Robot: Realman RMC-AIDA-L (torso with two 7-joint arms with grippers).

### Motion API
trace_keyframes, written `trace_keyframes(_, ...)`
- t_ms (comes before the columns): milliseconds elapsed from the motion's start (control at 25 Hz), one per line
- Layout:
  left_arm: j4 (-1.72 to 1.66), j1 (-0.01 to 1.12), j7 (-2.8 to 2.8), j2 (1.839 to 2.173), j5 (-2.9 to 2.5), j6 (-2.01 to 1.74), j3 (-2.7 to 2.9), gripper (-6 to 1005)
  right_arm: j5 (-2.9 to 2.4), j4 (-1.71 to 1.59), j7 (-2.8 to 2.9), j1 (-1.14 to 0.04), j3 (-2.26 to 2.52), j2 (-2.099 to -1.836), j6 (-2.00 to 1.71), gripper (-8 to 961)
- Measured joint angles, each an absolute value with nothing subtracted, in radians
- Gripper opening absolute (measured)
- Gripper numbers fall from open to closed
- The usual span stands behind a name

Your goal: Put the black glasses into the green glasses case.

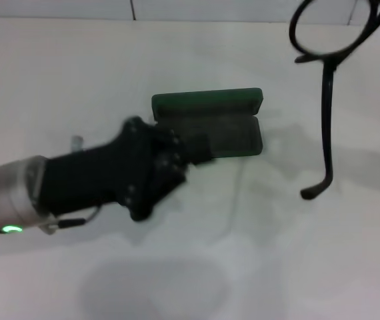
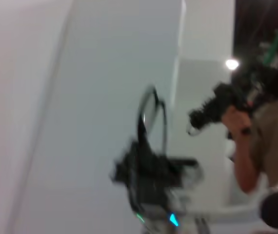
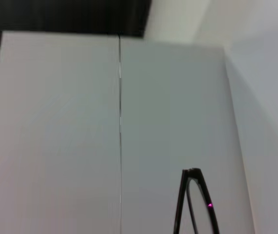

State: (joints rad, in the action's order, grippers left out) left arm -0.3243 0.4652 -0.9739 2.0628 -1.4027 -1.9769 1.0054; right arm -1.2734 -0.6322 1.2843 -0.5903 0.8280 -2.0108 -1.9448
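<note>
The green glasses case lies open in the middle of the white table, with its lid standing up at the back. My left gripper reaches in from the left and hangs in the air well above the left part of the case. The black glasses hang in the air at the upper right, above and to the right of the case, with one temple arm pointing down. In the left wrist view my right gripper is shut on the glasses. The glasses' frame also shows in the right wrist view.
The white table spreads all around the case. A wall seam runs along the far edge. In the left wrist view a person holding a camera stands beyond the table.
</note>
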Motion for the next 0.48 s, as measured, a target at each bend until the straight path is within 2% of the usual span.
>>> trace_keyframes(200, -0.306, 0.536, -0.954, 2.094, -1.500, -1.981, 1.021, 21, -1.228, -0.586, 1.232, -0.639, 0.839, -2.024, -1.912, 50)
trace_keyframes(480, -0.194, 0.623, -0.831, 2.107, -1.420, -2.008, 1.084, 20, -1.231, -0.406, 1.098, -0.756, 0.898, -2.026, -1.800, 49)
